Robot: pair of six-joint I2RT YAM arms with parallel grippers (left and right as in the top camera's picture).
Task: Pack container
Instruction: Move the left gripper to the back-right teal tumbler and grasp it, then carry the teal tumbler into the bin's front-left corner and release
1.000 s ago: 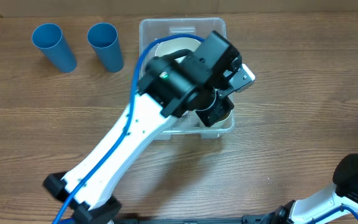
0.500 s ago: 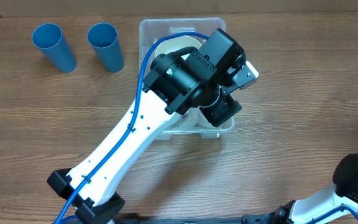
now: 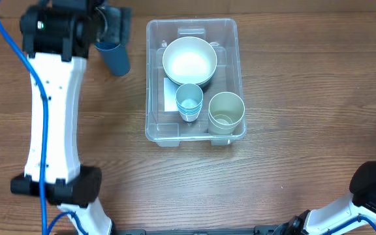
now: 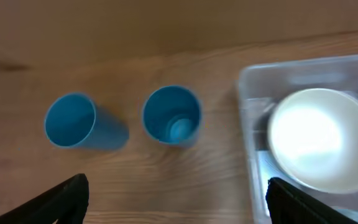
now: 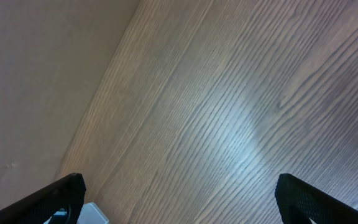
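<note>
Wooden table (image 3: 305, 104) bears container (image 3: 164, 128) holding bowl (image 3: 189, 61), blue cup (image 3: 189, 102), cream cup (image 3: 226, 112).

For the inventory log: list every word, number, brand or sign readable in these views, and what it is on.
No text can be read.
White label on the bottom of the container: too small and partly covered to read.
Bowl: no markings visible.
</note>
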